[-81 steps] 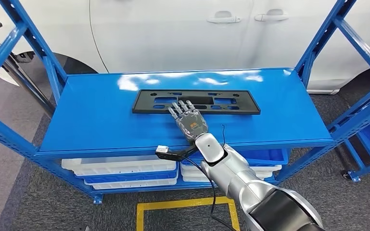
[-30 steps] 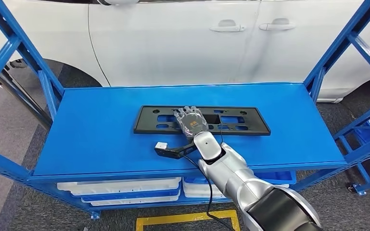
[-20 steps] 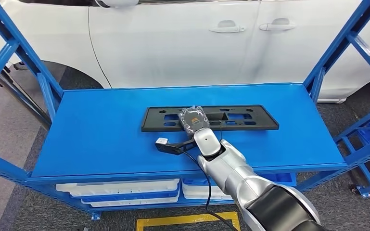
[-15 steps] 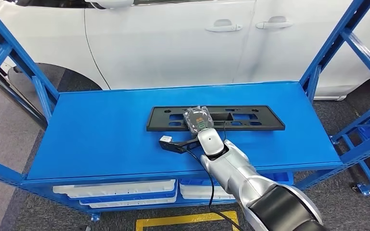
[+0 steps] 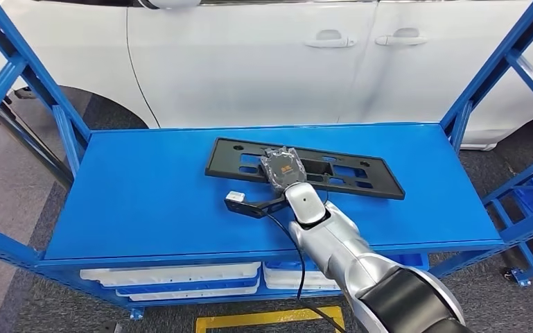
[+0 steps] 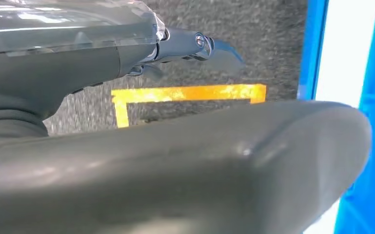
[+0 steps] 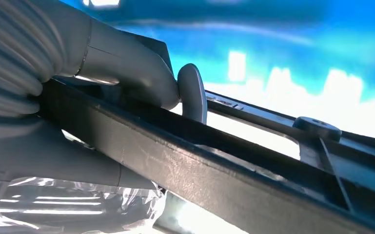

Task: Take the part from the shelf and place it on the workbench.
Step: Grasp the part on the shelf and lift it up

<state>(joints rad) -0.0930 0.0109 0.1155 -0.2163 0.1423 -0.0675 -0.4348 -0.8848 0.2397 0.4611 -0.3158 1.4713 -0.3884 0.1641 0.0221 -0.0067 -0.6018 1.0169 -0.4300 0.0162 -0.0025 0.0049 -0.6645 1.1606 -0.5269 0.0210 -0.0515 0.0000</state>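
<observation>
The part [image 5: 305, 167], a long flat black plate with cut-outs, sits on the blue shelf [image 5: 145, 201] a little back from the middle, skewed so its right end comes nearer the front edge. The right hand [image 5: 282, 166] grips it about mid-length, and in the right wrist view the thumb [image 7: 191, 92] curls over the near rail with the fingers tucked beneath, so the plate looks clamped through 1 of its openings. Holding near the middle makes sense, I judge, since a long thin piece would sag or swing if taken by an end. Whether it has lifted clear of the shelf I cannot tell. The left hand [image 6: 195, 46] hangs over grey floor and a yellow line; its fingers are too little seen to judge. A white car [image 5: 263, 62] stands behind the shelf.
</observation>
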